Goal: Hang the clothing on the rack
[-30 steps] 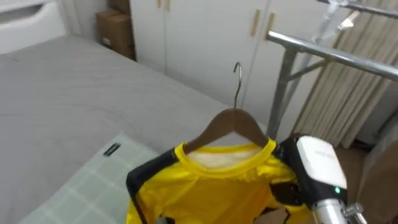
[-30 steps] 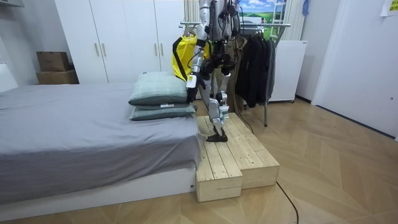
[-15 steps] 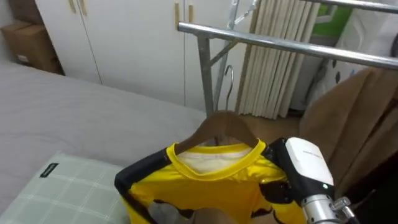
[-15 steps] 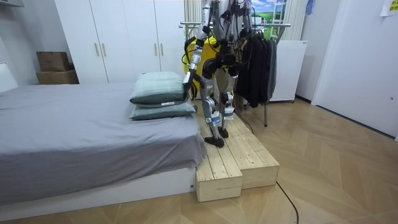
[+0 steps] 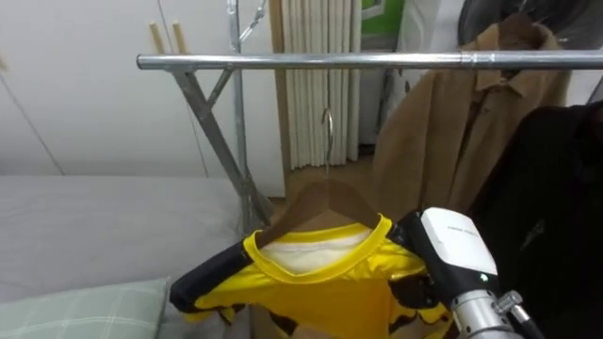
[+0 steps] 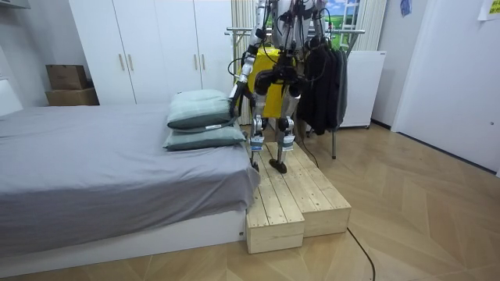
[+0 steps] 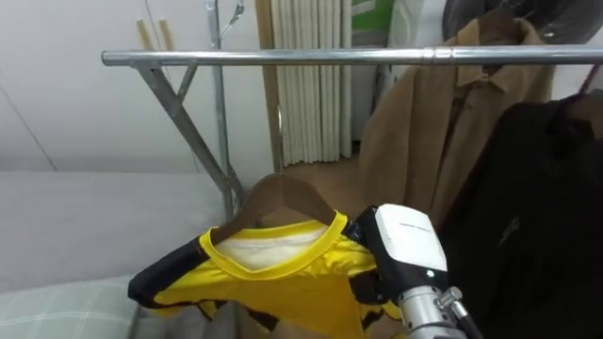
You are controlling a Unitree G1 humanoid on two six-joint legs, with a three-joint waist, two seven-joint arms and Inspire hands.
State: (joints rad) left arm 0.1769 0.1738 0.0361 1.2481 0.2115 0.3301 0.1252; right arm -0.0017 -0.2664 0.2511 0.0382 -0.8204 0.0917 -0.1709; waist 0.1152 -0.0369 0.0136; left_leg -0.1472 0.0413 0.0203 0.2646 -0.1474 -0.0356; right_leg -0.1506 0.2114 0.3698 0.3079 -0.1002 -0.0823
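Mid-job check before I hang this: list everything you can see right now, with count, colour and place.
shirt: one, yellow with black sleeves, on the hanger
hanger: one, brown wood, metal hook below the rail
rail: one, silver, across the top of the eye views
coat: one, brown, hanging on the rail right of the hanger
dark clothes: black, count unclear, far right on the rail
bed: one, grey, room view's left
pillows: two, pale green, stacked on the bed
wardrobe: one, white, behind the bed
boxes: two, brown, stacked beside the wardrobe
platform: pale wood, under the robot
right hand: at the shirt's shoulder
left hand: low, near the pillows
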